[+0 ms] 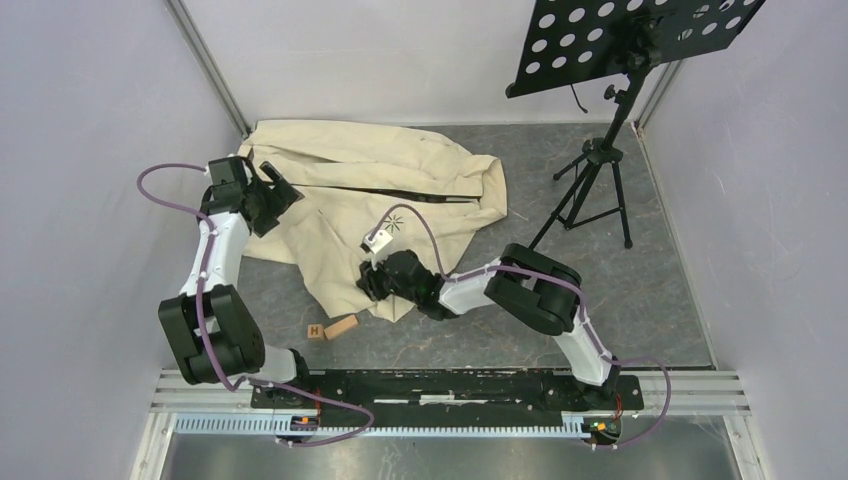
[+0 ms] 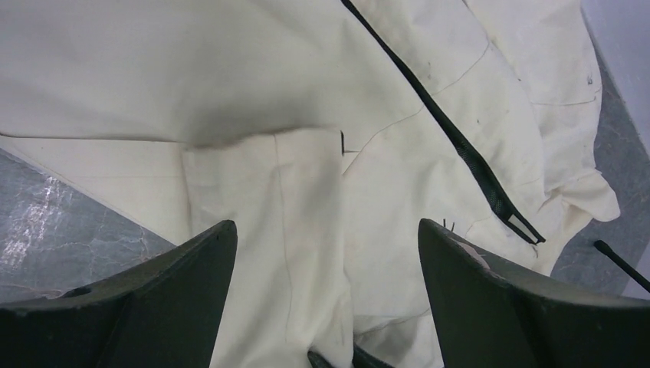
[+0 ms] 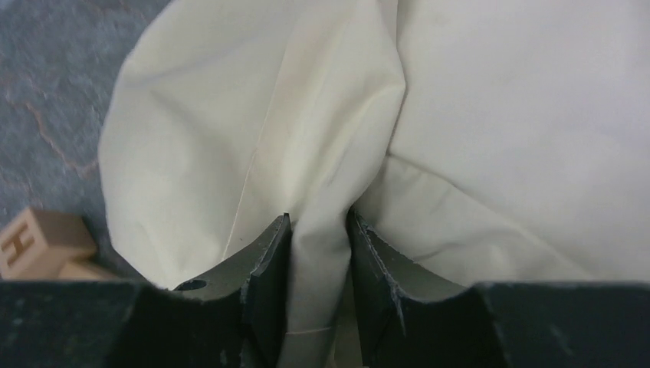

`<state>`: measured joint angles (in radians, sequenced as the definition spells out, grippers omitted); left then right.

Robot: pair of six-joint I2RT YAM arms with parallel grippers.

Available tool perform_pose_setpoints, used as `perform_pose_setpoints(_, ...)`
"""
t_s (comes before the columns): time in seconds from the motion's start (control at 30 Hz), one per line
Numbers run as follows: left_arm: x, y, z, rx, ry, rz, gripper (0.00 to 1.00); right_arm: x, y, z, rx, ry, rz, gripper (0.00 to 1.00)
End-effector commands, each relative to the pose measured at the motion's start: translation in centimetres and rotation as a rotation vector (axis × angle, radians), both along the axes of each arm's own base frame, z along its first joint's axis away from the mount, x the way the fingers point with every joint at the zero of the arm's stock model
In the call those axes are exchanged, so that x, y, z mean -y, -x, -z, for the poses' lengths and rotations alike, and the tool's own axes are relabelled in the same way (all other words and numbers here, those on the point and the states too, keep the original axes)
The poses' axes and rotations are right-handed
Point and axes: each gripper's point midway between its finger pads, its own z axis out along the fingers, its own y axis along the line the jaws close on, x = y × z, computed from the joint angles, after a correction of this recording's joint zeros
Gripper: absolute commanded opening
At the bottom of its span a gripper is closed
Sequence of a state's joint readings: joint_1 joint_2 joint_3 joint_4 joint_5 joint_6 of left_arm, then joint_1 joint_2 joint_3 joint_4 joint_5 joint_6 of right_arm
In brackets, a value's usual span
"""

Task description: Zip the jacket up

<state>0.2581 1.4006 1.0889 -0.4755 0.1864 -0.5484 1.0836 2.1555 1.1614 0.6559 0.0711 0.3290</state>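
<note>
The cream jacket [image 1: 370,190] lies crumpled on the grey table, its dark zipper [image 1: 400,193] running across it and a black starburst logo [image 1: 396,222] near the middle. My left gripper [image 1: 275,190] is open over the jacket's left part; in the left wrist view its fingers [image 2: 192,268] stand wide apart above cream fabric [image 2: 306,230], with the zipper [image 2: 460,146] ahead to the right. My right gripper [image 1: 372,283] is at the jacket's near hem. In the right wrist view it [image 3: 318,230] is partly open around a fold of cream fabric [image 3: 322,184].
Two small wooden blocks [image 1: 332,328] lie on the table just left of the right gripper, also in the right wrist view [image 3: 38,244]. A black tripod stand [image 1: 595,180] with a perforated tray stands at the back right. Walls enclose the table.
</note>
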Motion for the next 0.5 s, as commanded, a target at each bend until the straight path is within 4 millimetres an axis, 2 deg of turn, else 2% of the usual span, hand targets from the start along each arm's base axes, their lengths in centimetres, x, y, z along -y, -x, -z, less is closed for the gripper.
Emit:
perform_pose_setpoints(0.0, -0.3, -1.1, -0.2, 0.029, 0.028, -0.008, 0.93, 1.8, 1.8, -3.2, 0.029, -0.070, 0.066, 0.42)
perform_pose_setpoints(0.1, -0.6, -1.4, 0.3, 0.019, 0.029, -0.004, 0.93, 1.9, 1.7, -5.6, 0.050, -0.072, 0.058, 0.50)
perform_pose_setpoints(0.17, -0.9, -1.4, 0.2, 0.018, 0.024, -0.003, 0.93, 2.2, 0.9, -7.1, 0.121, -0.026, 0.066, 0.65)
perform_pose_setpoints(0.27, -1.2, -1.4, -0.8, 0.033, 0.008, 0.002, 0.95, 3.0, -1.7, -9.7, 0.249, 0.074, 0.105, 0.84)
perform_pose_setpoints(0.3, -1.4, -1.4, -1.1, 0.040, -0.005, 0.004, 0.96, 3.2, -2.5, -10.3, 0.280, 0.099, 0.106, 0.87)
perform_pose_setpoints(0.4, -1.6, -1.4, -2.2, 0.063, -0.043, 0.022, 0.97, 4.0, -5.6, -12.1, 0.339, 0.155, 0.128, 0.92)
perform_pose_setpoints(0.47, -1.9, -1.5, -2.9, 0.082, -0.066, 0.021, 0.99, 4.7, -7.5, -12.3, 0.390, 0.213, 0.128, 0.95)
